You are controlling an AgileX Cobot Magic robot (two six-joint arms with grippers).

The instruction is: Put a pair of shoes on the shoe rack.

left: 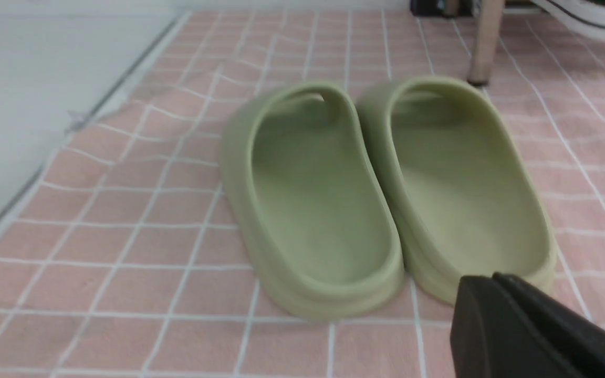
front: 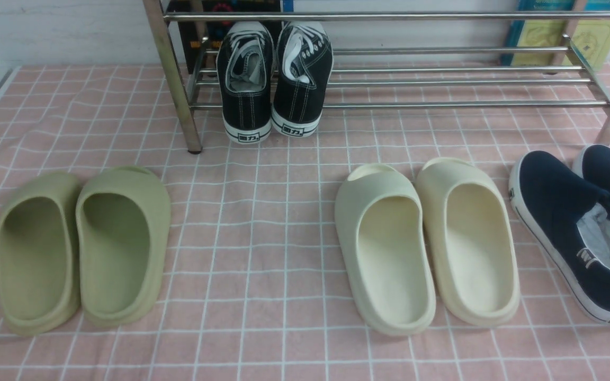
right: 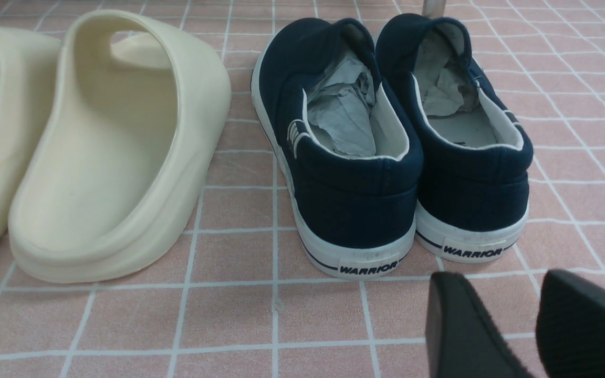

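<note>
The two black lace-up canvas sneakers already sit on the shiny metal rod rack. Left pincer looks closed and empty, right pincer open and empty; keep both back.

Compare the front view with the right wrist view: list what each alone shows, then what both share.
Front only: black sneakers on the rack, olive slides. Right wrist only: the right pincer, open and empty, and paper stuffed inside the navy shoes. Both: navy shoes, cream slides, pink checked cloth.
</note>
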